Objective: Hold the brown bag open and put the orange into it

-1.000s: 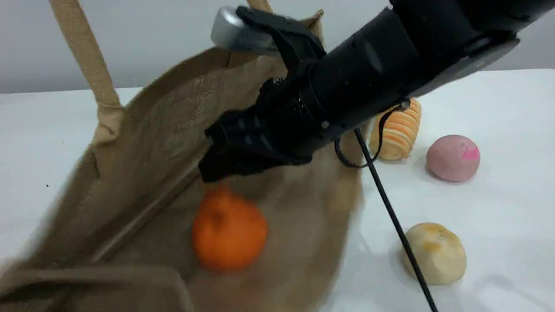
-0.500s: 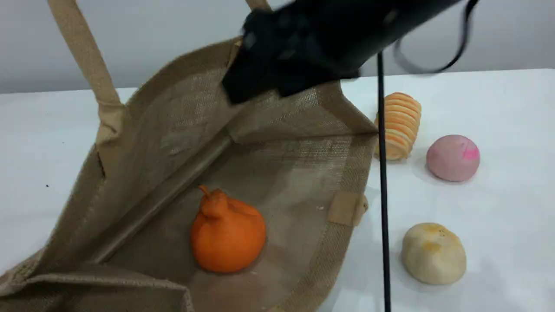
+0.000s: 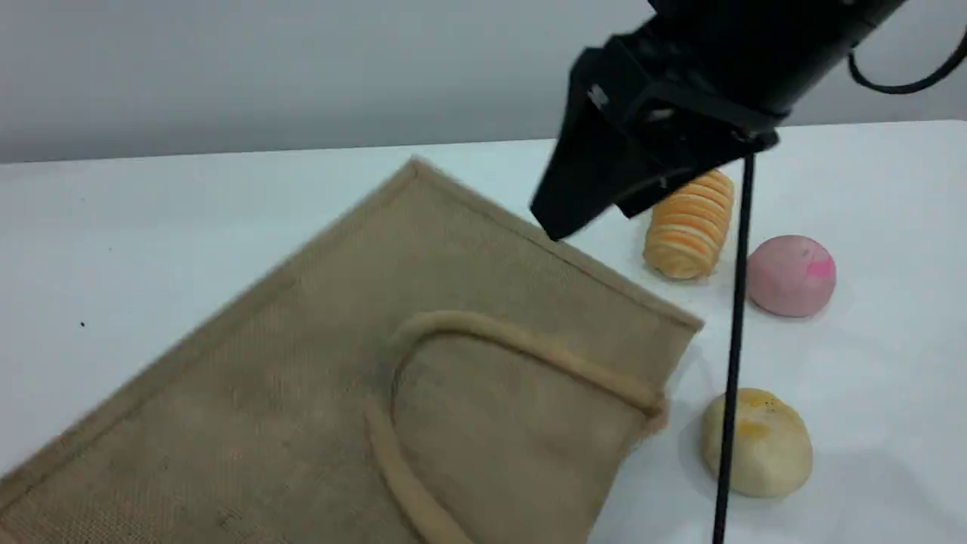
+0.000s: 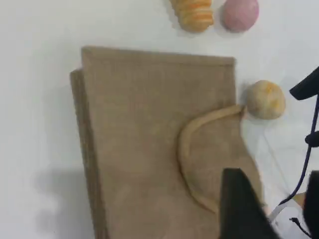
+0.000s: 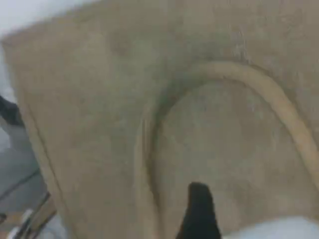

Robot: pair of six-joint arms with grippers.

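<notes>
One brown bag (image 3: 317,363) lies flat on the white surface (image 3: 113,242), filling the scene view's lower left, a rope handle (image 3: 529,349) curled on top; the right end effector (image 3: 563,219) hangs above its far edge, the left end effector (image 4: 239,201) is well above; I cannot tell whether either is released or clenched

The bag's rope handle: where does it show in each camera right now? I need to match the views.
Scene view: the rope handle arches across the flat brown bag, lower centre.
Left wrist view: handle at right of centre, on the bag.
Right wrist view: handle fills the middle, close up.
Shared landmark: the handle's end near the yellow bun, not in the right wrist view.
</notes>
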